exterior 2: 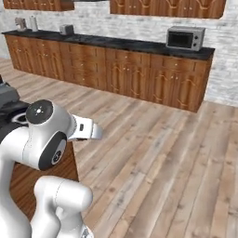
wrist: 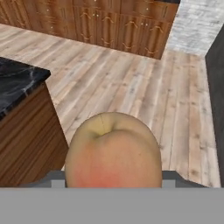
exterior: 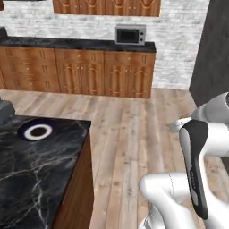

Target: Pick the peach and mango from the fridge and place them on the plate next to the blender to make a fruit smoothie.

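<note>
1 peach (wrist: 113, 151) between tool (wrist: 113, 179) fingertips

Matt smooth-skinned peach (wrist: 113, 151); glossy veined black marble counter (exterior: 31, 179); plank wood floor (exterior: 129, 129).

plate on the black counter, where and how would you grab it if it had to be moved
Pinch the plate at its raised rim, coming straight down from above: it lies flat on the marble counter, too low for a side grip. The gripper already holds the peach.
</note>
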Robot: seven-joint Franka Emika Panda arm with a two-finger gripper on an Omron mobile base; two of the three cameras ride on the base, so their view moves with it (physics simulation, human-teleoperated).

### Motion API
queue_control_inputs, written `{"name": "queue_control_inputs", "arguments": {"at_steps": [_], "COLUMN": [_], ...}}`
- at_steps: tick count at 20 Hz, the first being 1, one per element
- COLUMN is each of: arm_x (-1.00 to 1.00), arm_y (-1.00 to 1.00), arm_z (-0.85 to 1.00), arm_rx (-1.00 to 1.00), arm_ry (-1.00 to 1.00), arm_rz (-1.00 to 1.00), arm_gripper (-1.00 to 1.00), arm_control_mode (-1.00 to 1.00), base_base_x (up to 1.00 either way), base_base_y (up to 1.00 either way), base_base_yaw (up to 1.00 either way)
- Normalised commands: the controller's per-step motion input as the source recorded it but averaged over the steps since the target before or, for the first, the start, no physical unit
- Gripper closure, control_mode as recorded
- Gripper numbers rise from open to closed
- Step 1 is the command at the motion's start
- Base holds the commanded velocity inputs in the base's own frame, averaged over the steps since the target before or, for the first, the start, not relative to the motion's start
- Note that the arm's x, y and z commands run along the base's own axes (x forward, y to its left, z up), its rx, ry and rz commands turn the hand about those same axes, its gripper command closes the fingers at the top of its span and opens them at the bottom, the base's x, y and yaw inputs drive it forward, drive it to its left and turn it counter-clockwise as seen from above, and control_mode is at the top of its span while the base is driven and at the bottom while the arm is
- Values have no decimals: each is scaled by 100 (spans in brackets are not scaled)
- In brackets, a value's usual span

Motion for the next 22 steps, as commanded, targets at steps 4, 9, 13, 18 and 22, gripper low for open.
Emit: {"name": "queue_control_inputs", "arguments": {"at_steps": [4,9,13,18,22], "arm_x": [0,0,0,0,0], "arm_y": [0,0,0,0,0], "arm_z": [0,0,0,0,0], "arm_rx": [0,0,0,0,0], "arm_ry": [0,0,0,0,0], "arm_rz": [0,0,0,0,0], "arm_gripper": [100,100,100,100,100], "arm_control_mode": [100,100,100,100,100], "base_base_x": [98,64,59,57,71], "base_base_y": [-94,-39,-13,-26,-30], "base_base_yaw": [43,77,91,88,84]}}
